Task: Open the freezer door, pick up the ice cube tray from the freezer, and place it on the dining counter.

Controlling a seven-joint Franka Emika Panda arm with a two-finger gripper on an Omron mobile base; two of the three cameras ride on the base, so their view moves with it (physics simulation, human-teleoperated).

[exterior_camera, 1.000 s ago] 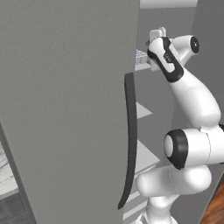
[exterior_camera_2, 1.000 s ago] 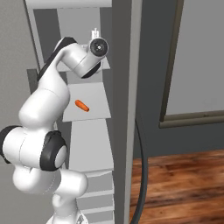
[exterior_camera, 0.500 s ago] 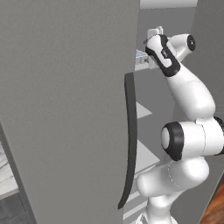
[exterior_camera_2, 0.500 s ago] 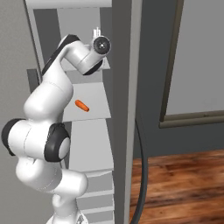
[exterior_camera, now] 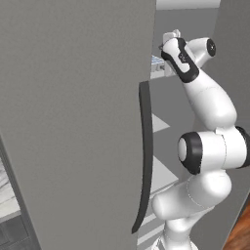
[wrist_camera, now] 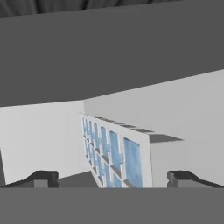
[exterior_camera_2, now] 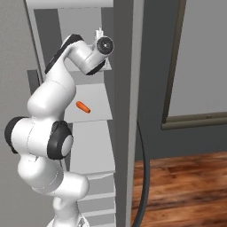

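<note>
Clearly the freezer door (exterior_camera: 73,122) is already swung open, filling the left and centre of the left base view with its long dark handle (exterior_camera: 144,156) running down the middle, so the step in hand is the reach for the ice cube tray (wrist_camera: 116,153). In the hand view the tray sits in the lower centre, on a pale shelf (wrist_camera: 39,135) in a corner of the grey compartment, its blue cells facing the camera. The gripper (wrist_camera: 111,178) is spread wide with nothing held, its two dark fingertips (wrist_camera: 41,178) low at either side and the tray's near end between them, though I cannot tell whether they touch it. In the left base view the tray shows as a pale blue sliver (exterior_camera: 157,61) at upper centre beside the wrist. The next move likely calls for easing forward and closing squarely on the tray. A small orange item (exterior_camera_2: 83,107) lies on a lower shelf left of centre in the right base view, with wooden floor (exterior_camera_2: 186,186) at lower right.
</note>
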